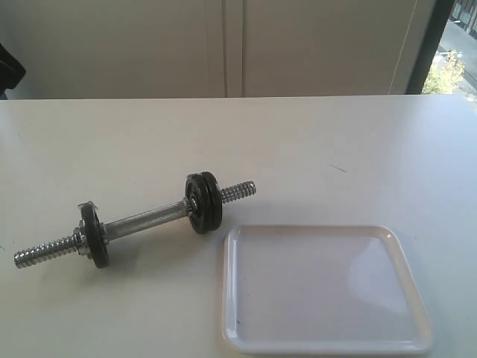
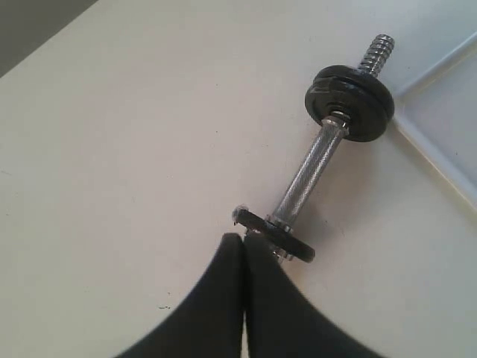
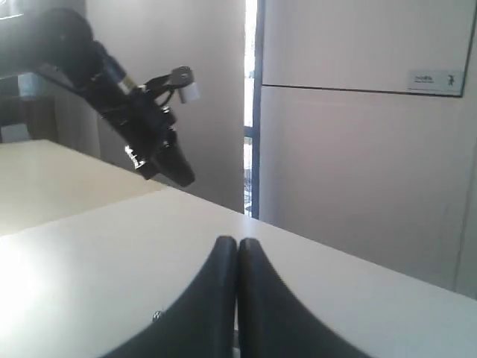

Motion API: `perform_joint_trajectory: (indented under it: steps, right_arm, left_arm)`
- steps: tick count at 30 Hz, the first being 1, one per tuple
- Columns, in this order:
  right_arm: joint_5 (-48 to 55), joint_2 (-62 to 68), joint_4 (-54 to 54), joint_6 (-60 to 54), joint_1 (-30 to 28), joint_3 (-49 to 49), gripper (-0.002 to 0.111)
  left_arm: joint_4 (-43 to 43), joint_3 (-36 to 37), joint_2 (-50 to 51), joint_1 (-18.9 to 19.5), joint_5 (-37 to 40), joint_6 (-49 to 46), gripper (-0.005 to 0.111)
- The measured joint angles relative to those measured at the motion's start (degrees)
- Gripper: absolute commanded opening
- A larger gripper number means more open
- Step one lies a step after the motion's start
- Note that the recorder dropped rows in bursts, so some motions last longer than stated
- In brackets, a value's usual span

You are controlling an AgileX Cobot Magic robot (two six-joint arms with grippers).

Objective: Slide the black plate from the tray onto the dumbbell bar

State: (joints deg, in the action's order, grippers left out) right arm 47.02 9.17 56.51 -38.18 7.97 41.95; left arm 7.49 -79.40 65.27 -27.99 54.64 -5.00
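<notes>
Both shut on nothing: left gripper (image 2: 244,240) has its fingers pressed together, with the dumbbell bar (image 2: 307,173) running lengthwise straight away from the tips and the black plate (image 2: 356,112) apparently already on its far end, just beside the bare tray (image 2: 440,160); right gripper (image 3: 237,245) faces none of it, so left is nearer.

Office-like room (plain white table (image 1: 112,134), panelled wall (image 1: 313,45), window (image 1: 446,71)).

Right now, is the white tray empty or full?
Empty. The tray shows only its bare white floor; the black plates sit on the bar.
</notes>
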Motion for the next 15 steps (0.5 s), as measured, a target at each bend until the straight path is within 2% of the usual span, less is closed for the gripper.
perform_joint_trajectory:
  steps: [10,13,15]
  right_arm:
    - [-18.77,-4.30,6.87,3.67,0.00,-14.68,0.000]
    - [-22.32,-7.85,6.50,4.04,0.00,-18.70,0.000]
    - [-23.58,-8.75,1.98,6.81,0.00,-20.64,0.000]
  left_arm:
    - [0.00,0.00,0.00,0.00,0.00,0.00,0.000]
    - [0.00,0.00,0.00,0.00,0.00,0.00,0.000]
    - [0.00,0.00,0.00,0.00,0.00,0.00,0.000]
